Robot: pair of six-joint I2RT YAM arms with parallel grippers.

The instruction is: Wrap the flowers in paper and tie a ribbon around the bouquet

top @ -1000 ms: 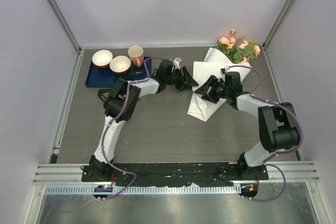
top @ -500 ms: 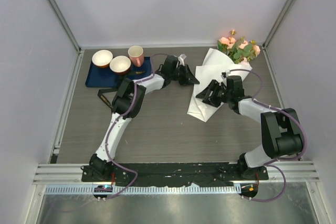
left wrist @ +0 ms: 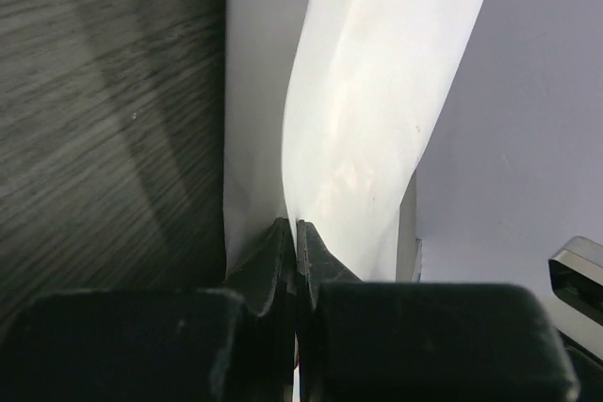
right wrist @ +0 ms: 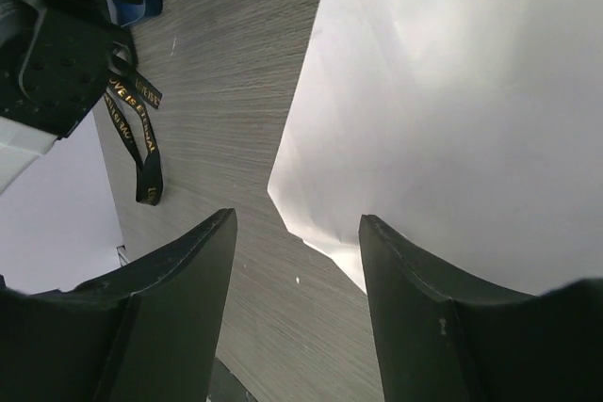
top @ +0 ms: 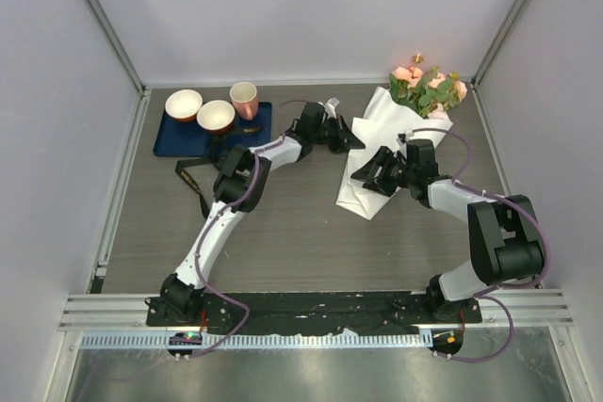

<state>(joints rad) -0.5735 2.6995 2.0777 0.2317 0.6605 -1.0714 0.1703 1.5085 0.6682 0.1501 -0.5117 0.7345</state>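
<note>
The large thin white paper sheet [top: 358, 193] lies on the grey wood-grain table [top: 283, 233] right of centre, w/ the bunch of pale pink roses [top: 429, 87] and green leaves resting at its far end by the back-right corner; the L gripper [left wrist: 294, 233] is clamped tight on the sheet's left edge, one flap curling up from the jaws; the R gripper [right wrist: 297, 217] hangs over the sheet's near corner, jaws apart, holding nothing. The black ribbon [right wrist: 141, 138] w/ gold lettering lies loose on the table well left of the paper, near the dark blue mat [top: 170, 143] carrying two bowls [top: 216, 116] and a pink cup [top: 244, 99].
</note>
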